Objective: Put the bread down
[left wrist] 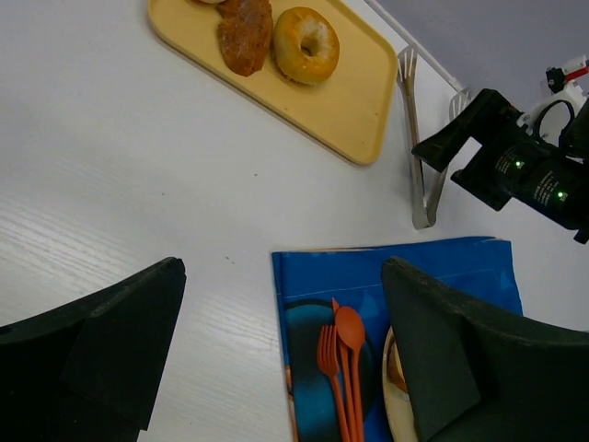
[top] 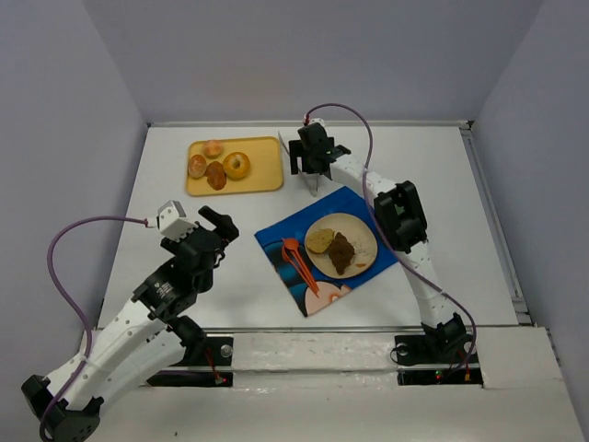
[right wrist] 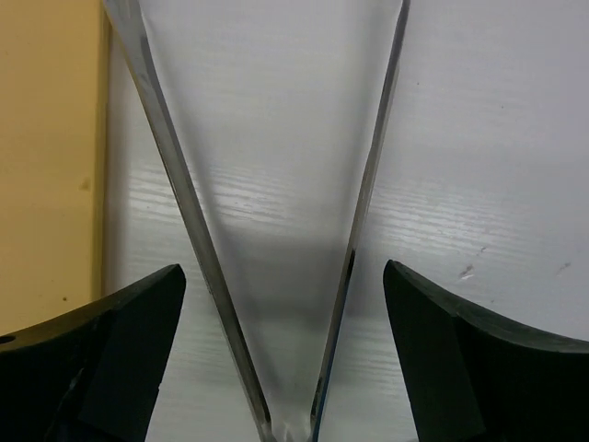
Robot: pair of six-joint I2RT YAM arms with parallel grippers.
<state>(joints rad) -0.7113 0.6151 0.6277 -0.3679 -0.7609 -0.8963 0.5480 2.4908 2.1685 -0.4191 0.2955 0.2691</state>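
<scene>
- Hovering my right fingers (right wrist: 101, 359) spread wide above the tongs (right wrist: 179, 184) on the tabletop (right wrist: 479, 138).
- My left fingers (left wrist: 101, 350) hang open near the blue placemat (left wrist: 442, 267).

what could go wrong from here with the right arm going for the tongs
1. The tongs lie splayed between the right gripper's open fingers. Closing off-centre might twist them or let one arm slip out.
2. The yellow tray edge sits close beside one finger, so it could get nudged, shifting the bagel on it.
</scene>
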